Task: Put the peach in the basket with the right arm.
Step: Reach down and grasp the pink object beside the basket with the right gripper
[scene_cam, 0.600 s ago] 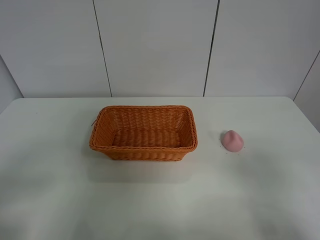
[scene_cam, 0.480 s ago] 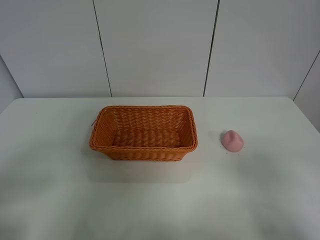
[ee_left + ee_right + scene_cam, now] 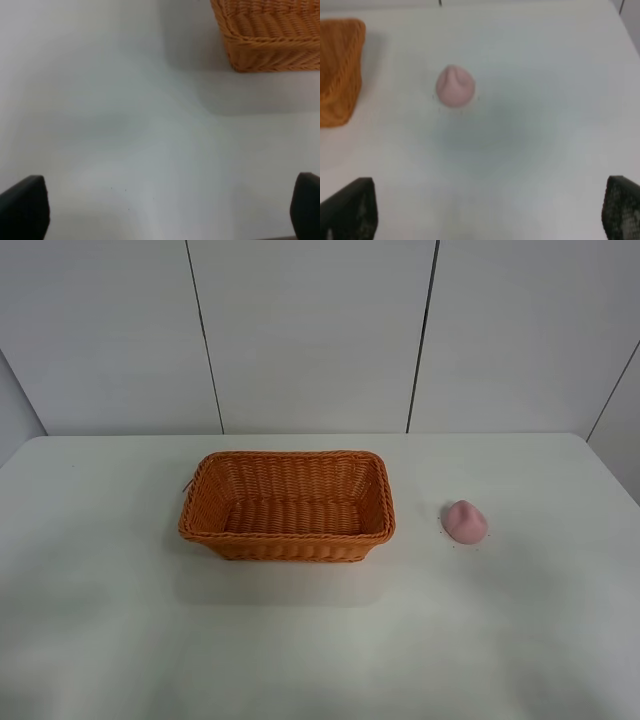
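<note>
The pale-pink peach (image 3: 465,521) lies on the white table to the right of the orange-brown wicker basket (image 3: 287,536), with a gap between them. No arm shows in the high view. In the right wrist view the peach (image 3: 455,86) sits ahead of my right gripper (image 3: 490,215), whose black fingertips (image 3: 350,210) stand far apart at the frame's lower corners, open and empty. One corner of the basket (image 3: 340,70) shows there too. My left gripper (image 3: 165,210) is open as well, with a basket corner (image 3: 270,35) ahead of it.
The basket is empty inside. The table (image 3: 320,640) is plain white, with its back edge against a grey panelled wall (image 3: 310,330) and its right edge (image 3: 612,465) well away from the peach.
</note>
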